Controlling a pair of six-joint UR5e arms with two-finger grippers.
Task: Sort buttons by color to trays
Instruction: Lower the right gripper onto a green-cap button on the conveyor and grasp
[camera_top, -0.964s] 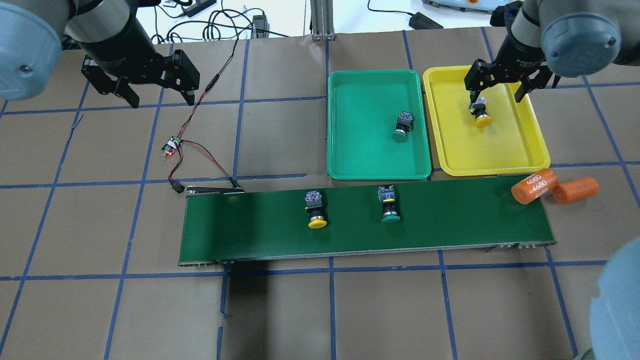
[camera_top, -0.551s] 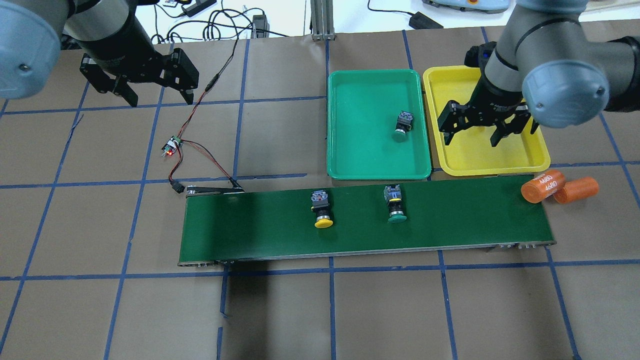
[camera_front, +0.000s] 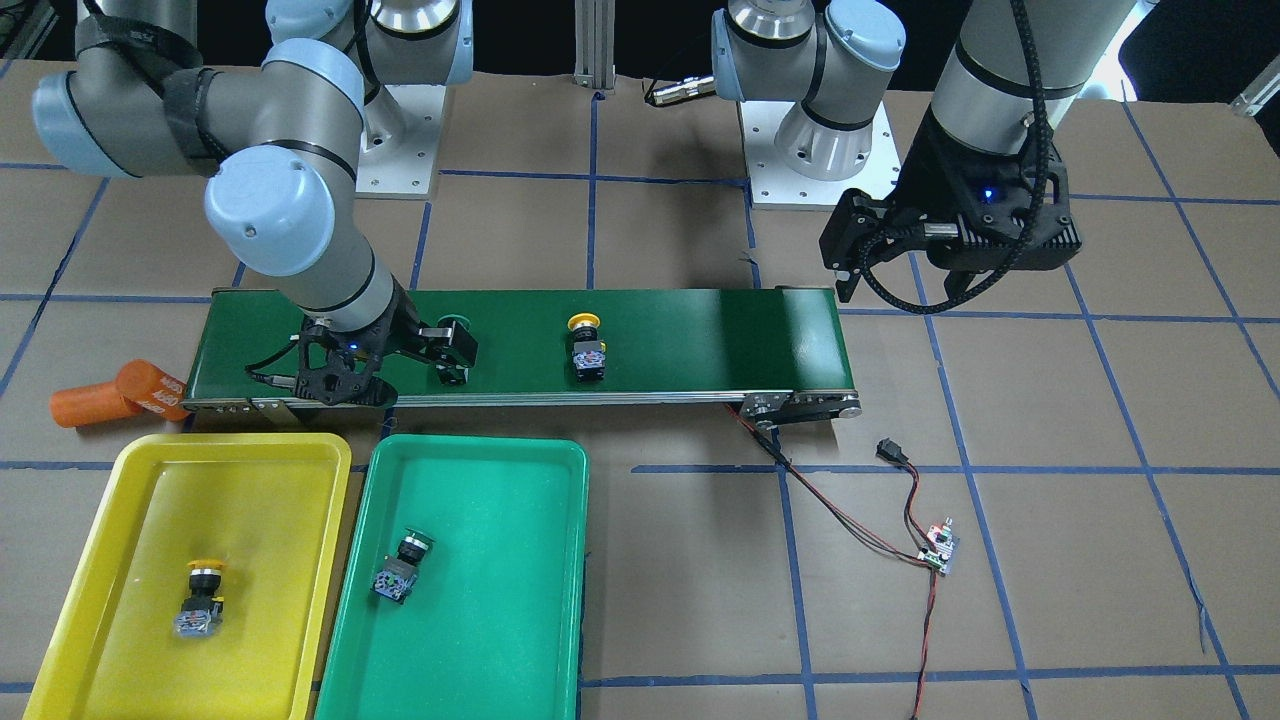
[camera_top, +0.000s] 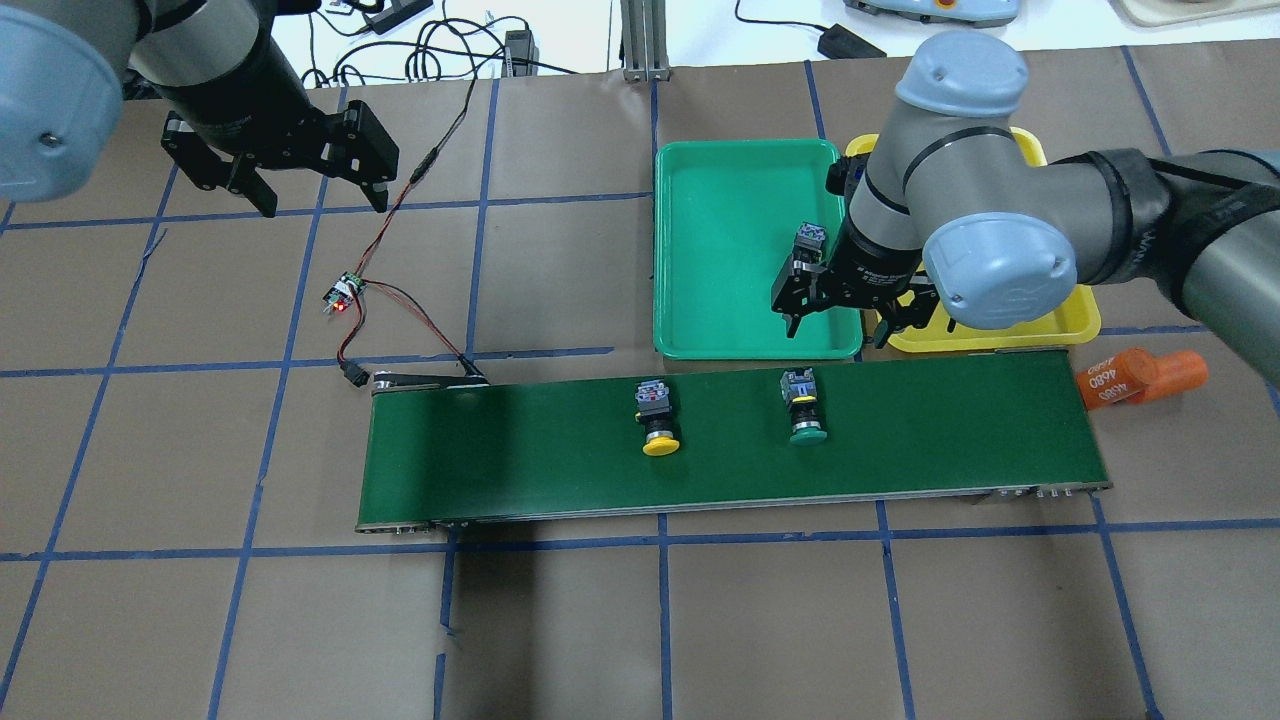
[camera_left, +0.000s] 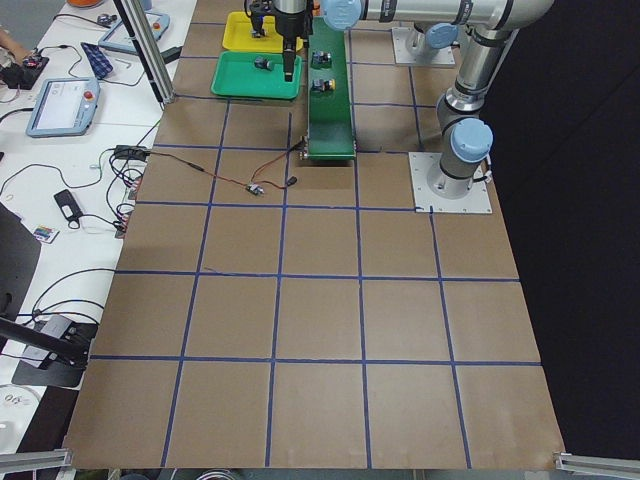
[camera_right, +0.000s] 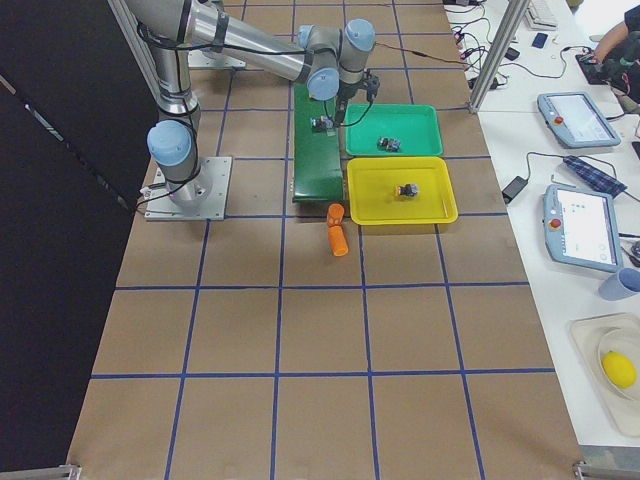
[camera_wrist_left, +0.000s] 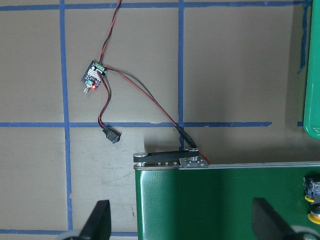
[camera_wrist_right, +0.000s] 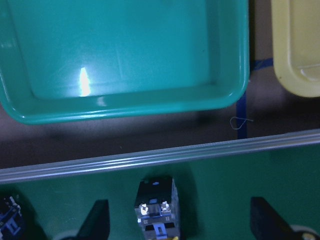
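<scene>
Overhead opposite front view, 2 distant end views, wrist close-ups over belt (camera_top: 500, 450)

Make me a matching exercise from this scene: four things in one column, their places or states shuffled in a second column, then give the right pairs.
1. left pincer
2. right pincer
3. orange cylinders
4. green tray

A. holds one green-capped button
B. open, over the table near the wires
C. lying on the table off the belt's end
D. open, at the belt's edge beside the green tray

Pairs: 1-B, 2-D, 3-C, 4-A.
</scene>
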